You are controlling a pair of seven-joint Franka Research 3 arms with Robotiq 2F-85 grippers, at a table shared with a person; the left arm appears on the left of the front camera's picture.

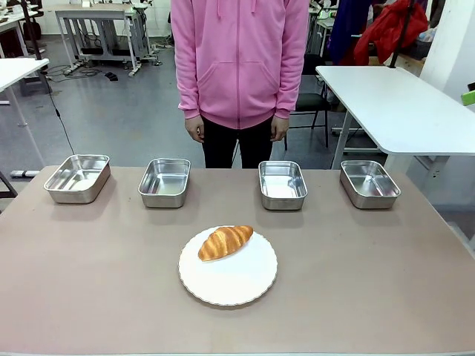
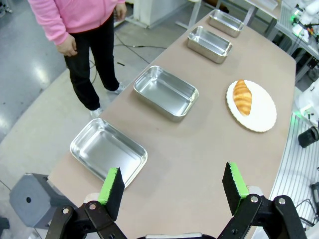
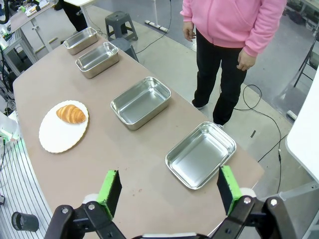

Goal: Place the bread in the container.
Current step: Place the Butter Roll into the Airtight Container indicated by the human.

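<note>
The bread (image 1: 225, 242), a golden-brown croissant, lies on the far part of a round white plate (image 1: 230, 278) at the table's middle; I also see the bread (image 2: 242, 96) (image 3: 71, 113) from both wrists. Several steel containers stand in a row behind it, among them one at far left (image 1: 77, 178), one left of centre (image 1: 165, 182) and one right of centre (image 1: 282, 184). My left gripper (image 2: 173, 185) hangs open high above the table's left end. My right gripper (image 3: 169, 190) hangs open high above the right end. Both hold nothing.
A person in a pink hoodie (image 1: 239, 59) stands at the far edge, hands down at the sides. A white table (image 1: 397, 107) stands at the back right. A grey stool (image 2: 32, 199) sits on the floor off the table's left end.
</note>
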